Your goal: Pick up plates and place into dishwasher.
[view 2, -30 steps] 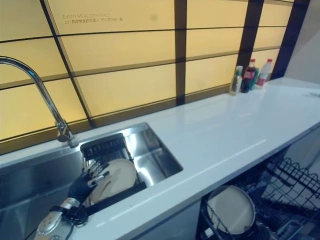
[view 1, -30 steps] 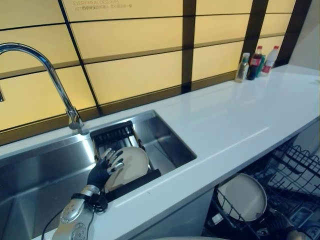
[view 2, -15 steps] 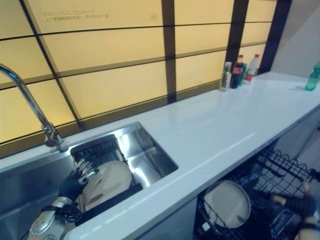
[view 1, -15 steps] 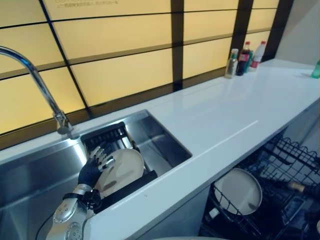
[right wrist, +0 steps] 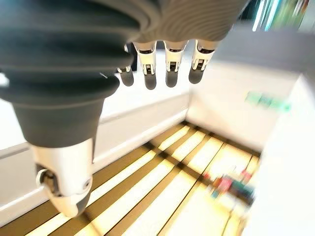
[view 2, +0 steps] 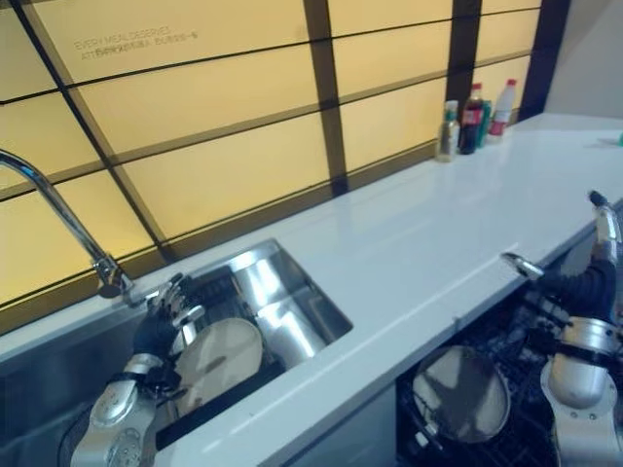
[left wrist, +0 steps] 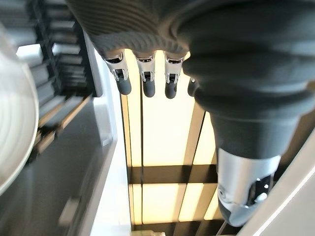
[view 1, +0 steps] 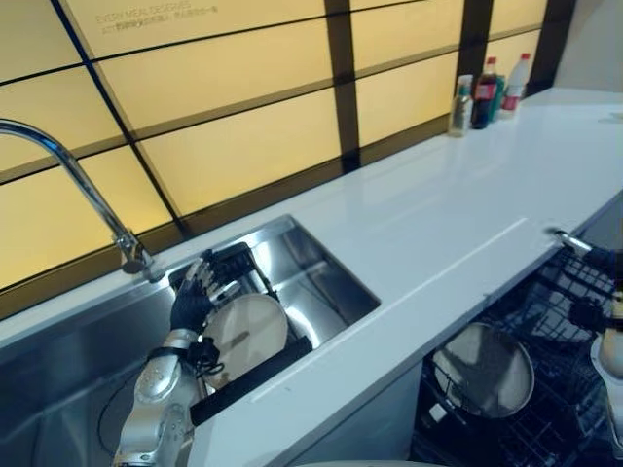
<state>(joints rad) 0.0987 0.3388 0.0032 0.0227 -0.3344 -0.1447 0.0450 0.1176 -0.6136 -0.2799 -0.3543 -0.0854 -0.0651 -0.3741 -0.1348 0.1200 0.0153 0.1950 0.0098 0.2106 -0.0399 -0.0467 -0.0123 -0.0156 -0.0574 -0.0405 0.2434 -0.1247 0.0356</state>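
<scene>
Our left hand (view 1: 195, 297) hangs with relaxed fingers, holding nothing, just above the cream plate (view 1: 248, 331) leaning in the black rack (view 1: 255, 365) inside the sink (view 1: 321, 282). Our right hand (view 2: 555, 282), fingers loose and empty, hovers over the dishwasher rack (view 1: 574, 389), where another plate (view 1: 484, 368) stands.

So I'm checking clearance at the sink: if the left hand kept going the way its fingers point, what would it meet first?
Probably the black rack behind the plate. The left hand, open, points up and back over it toward the backsplash; depth is unclear, so it may pass above.
</scene>
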